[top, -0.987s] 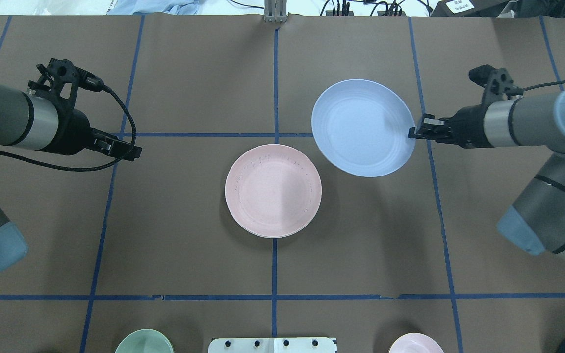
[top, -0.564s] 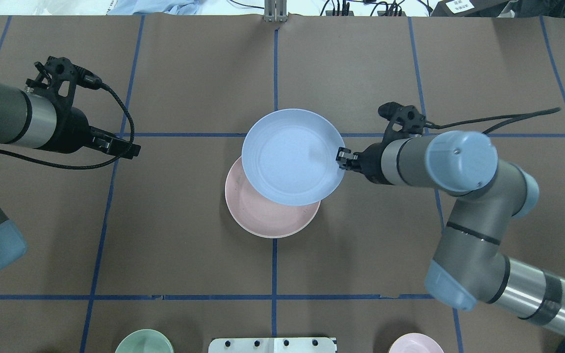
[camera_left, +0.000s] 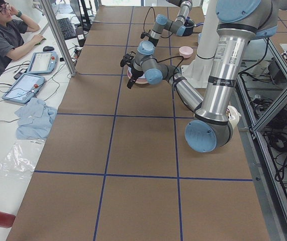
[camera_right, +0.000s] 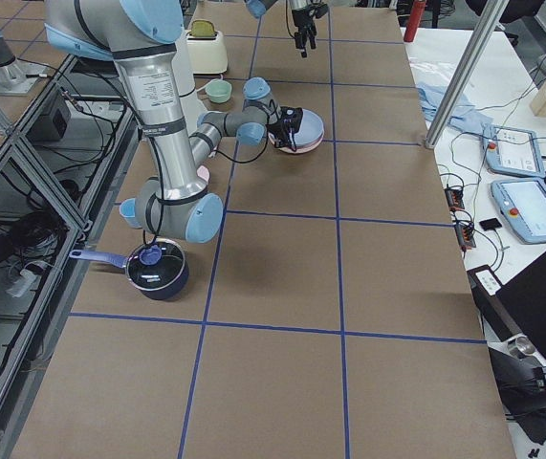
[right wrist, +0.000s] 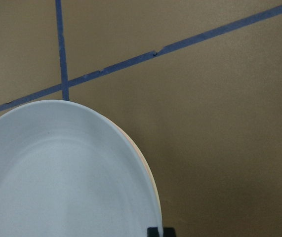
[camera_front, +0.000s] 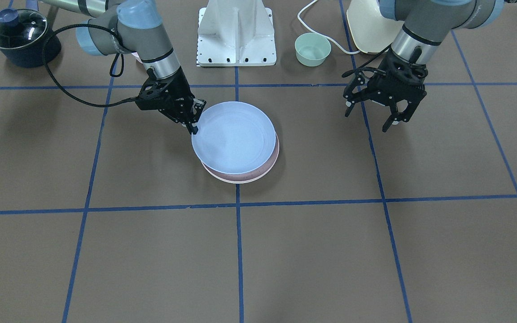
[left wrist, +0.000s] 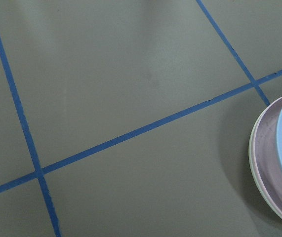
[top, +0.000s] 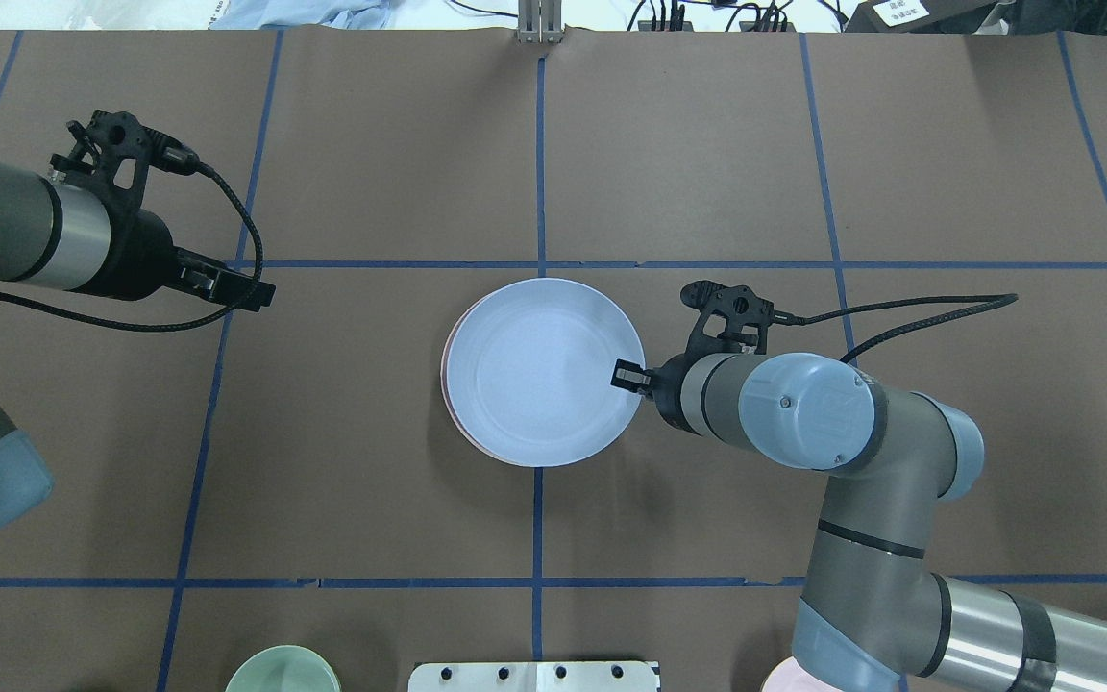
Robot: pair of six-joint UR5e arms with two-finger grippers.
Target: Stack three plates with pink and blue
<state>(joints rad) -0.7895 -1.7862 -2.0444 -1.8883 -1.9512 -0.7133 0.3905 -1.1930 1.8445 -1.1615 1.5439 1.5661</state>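
The light blue plate (top: 539,375) lies over the pale pink plate (camera_front: 240,178) at the table's middle, nearly centred on it. Only a pink edge shows past it. My right gripper (top: 623,375) is shut on the blue plate's rim on the side of the right arm; it also shows in the front view (camera_front: 193,125). The right wrist view shows the blue plate (right wrist: 57,173) close up. My left gripper (camera_front: 370,119) is open and empty, well apart from the plates. A pale edge (left wrist: 252,163) shows under the pink plate; I cannot tell whether it is the cream plate.
A mint-green bowl (camera_front: 313,48) and a white base mount (camera_front: 237,31) stand at the robot's side. A cream appliance (camera_front: 366,22) sits behind the left arm. A dark pot with a glass lid (camera_front: 16,33) stands behind the right arm.
My right gripper has carried the blue plate from the far right to over the pink plate and lowered it there. The left arm has barely moved.
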